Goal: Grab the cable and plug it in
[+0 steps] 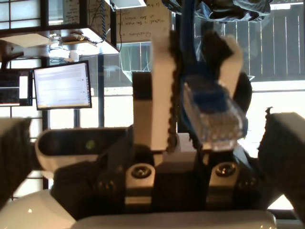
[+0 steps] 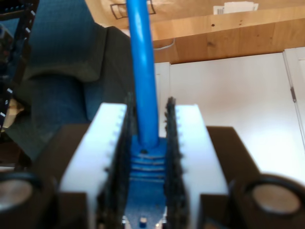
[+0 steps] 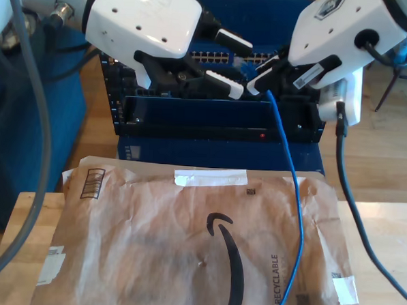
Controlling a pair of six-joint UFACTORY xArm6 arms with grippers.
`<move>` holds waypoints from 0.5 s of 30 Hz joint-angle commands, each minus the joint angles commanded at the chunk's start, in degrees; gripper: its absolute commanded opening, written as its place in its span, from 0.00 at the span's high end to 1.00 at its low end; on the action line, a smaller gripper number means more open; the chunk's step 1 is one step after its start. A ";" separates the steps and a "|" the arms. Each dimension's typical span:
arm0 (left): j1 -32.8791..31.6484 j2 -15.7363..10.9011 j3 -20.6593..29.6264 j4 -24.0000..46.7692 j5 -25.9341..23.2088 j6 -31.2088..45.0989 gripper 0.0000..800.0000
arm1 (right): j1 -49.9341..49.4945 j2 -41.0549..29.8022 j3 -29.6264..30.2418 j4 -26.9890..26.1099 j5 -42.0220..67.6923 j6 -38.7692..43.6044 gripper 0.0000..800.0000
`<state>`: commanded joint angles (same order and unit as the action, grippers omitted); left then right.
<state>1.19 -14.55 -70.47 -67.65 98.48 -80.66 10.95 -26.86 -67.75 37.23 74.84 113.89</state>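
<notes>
Wooden desk (image 3: 30,212) carries a big crinkled kraft-paper mailer (image 3: 205,241), soft and padded-looking, patched with tape. Behind it we see a dark blue network rack (image 3: 219,122), boxy metal, with a row of ports (image 3: 215,57) along its upper part.

Our first tool (image 1: 198,52), on the exterior view's left, has its white toothed fingers apart. Our second tool (image 2: 148,107), on the exterior view's right, is clamped on the cable (image 3: 290,198) at its ribbed boot.

The cable is thin, bright blue and glossy. It hangs from our second tool across the mailer and off the frame's lower edge.

Its clear, hard plastic plug (image 1: 214,119) sits between our first tool's spread fingers, close to the ports.

Risks as we judge them:
- the plug looks tilted, so it could meet a port crooked and jam
- closing on the plug could press its latch
- the slack could drag on the mailer
</notes>
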 joint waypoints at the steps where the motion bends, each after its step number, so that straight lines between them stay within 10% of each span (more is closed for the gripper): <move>1: 0.00 0.00 0.09 0.09 0.00 0.00 0.22 | 0.00 0.00 0.00 0.00 0.00 0.00 0.99; 15: 1.14 2.02 0.26 -0.09 -0.09 -3.25 0.47 | 0.09 0.00 0.18 0.00 0.00 -0.09 0.98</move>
<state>2.33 -12.53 -70.21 -67.74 98.40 -83.91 11.03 -26.86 -67.57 37.23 74.84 113.80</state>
